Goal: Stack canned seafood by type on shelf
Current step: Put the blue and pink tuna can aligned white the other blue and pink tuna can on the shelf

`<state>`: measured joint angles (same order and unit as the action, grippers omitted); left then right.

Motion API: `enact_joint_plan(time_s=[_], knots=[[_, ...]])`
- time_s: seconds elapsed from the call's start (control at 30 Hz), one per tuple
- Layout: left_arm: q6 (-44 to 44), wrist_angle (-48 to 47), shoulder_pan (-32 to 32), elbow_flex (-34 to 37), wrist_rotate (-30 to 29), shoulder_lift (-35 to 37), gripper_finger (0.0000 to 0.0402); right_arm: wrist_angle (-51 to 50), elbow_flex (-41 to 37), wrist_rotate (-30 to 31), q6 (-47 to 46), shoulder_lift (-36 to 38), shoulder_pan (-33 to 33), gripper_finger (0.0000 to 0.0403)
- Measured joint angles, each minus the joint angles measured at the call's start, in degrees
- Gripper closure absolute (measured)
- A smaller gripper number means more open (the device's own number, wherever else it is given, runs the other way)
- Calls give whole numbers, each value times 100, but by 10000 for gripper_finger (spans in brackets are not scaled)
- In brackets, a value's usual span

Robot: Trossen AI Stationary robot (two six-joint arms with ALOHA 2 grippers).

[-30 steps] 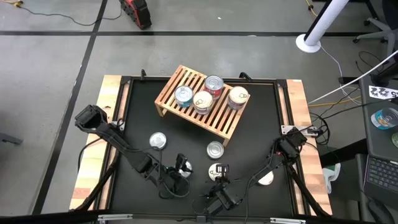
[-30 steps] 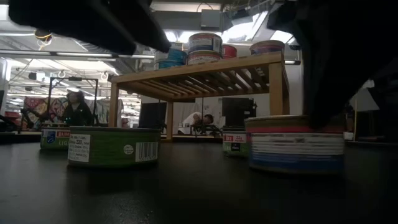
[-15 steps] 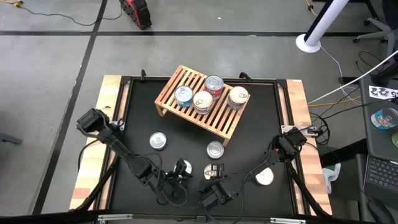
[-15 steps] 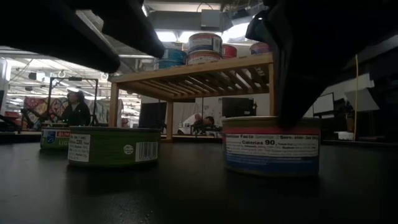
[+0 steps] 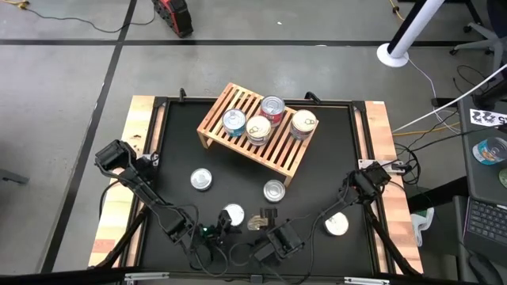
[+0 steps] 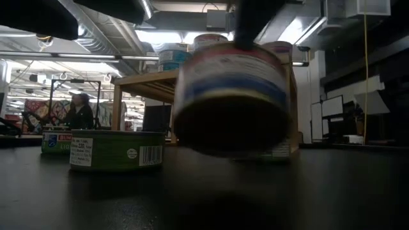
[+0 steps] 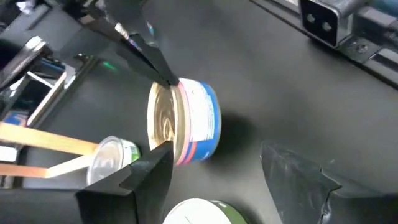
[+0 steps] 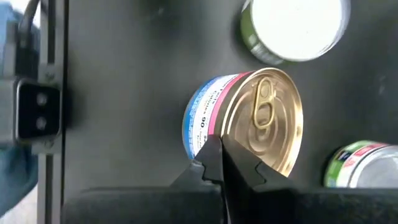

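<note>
The right hand (image 8: 222, 163) sits low at the near edge of the counter (image 5: 325, 150), its two fingers nearly closed. Their tips pinch the rim of a blue-and-pink tin (image 8: 242, 121) at its gold pull-tab lid. The tin hangs tilted, the lid facing sideways, and in the low view it appears clear of the counter. So I judge it is held, though only by a thin bite on the rim.

Just beside this hand, toward the robot's left, the left hand (image 7: 214, 180) waits with its fingers spread wide and nothing between them. A green-labelled tin (image 5: 233, 213) stands close under it, lid up.

A little farther from the right hand, toward the shelf (image 5: 238, 103), one loose tin (image 5: 274, 190) stands on the counter. Another tin (image 5: 201, 180) stands off toward the left arm's side. A pale-lidded tin (image 5: 337, 225) lies near the right arm's own base.

Well beyond the hand, the shelf holds four groups of tins: a blue-sided one (image 5: 234, 121), a red one (image 5: 272, 107), one between them (image 5: 257, 127), and one at the right end (image 5: 303, 121). Some look stacked; I cannot count the layers.

The job looks about half done. I judge four tins wait on the counter, plus the one in the hand.
</note>
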<state>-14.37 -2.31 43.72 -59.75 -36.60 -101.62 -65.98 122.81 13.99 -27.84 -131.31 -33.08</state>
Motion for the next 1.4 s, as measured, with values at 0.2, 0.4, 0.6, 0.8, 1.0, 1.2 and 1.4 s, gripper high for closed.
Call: enact_joint_plan(time_s=[0.2, 0.4, 0.6, 0.8, 1.0, 1.2, 1.4], knots=[[101, 0, -32, 0, -280, 0, 163, 102, 142, 40, -15, 0, 184, 403], [305, 1, -155, 0, -359, 0, 163, 261, 142, -10, -18, 0, 326, 403], [288, 0, -187, 0, -357, 0, 163, 372, 142, -27, -24, 0, 427, 403], [266, 0, -187, 0, -357, 0, 163, 646, 142, -27, -32, 0, 472, 403], [264, -2, -187, 0, -354, 0, 163, 658, 142, -11, -78, -2, 503, 403], [393, -44, -187, 0, -354, 0, 163, 693, 142, 58, -180, -2, 505, 403], [407, -153, -187, 17, -351, -10, 163, 836, 142, 79, -185, -4, 505, 403]])
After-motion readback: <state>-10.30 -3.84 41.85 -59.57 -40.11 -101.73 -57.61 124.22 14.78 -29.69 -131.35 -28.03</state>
